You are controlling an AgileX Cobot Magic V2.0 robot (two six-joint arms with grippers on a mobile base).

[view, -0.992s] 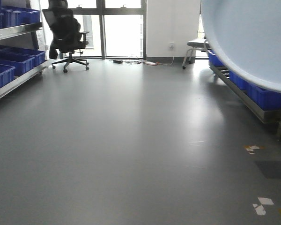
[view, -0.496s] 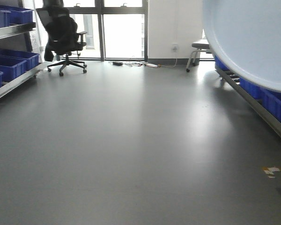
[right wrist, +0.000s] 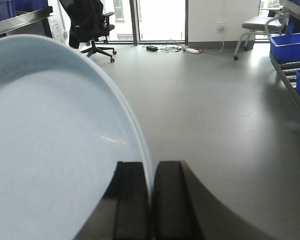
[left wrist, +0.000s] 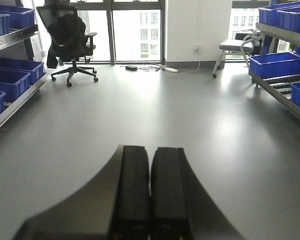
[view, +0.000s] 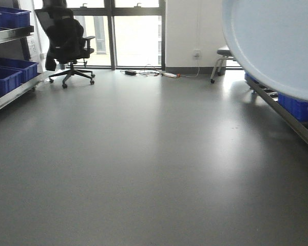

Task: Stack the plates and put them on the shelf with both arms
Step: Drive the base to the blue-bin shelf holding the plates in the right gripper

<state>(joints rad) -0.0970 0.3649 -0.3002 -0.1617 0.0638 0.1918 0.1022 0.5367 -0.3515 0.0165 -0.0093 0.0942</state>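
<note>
- Plate (right wrist: pixel 55 140) (pale blue, big): held on edge, far right of the office chair (view: pixel 66 41) in front view. Probably needs slow travel, no tilt.
- Right hand (right wrist: pixel 151 200): clamped on Plate rim.
- Left hand (left wrist: pixel 150 200): closed, empty.

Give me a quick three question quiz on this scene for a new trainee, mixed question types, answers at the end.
1. True or false: the right gripper is shut on the rim of the pale blue plate.
2. The left gripper is: A) holding a plate, B) shut with nothing in it, C) wide open.
3. What colour are the storage bins?
Key: 1 true; 2 B; 3 blue.
</note>
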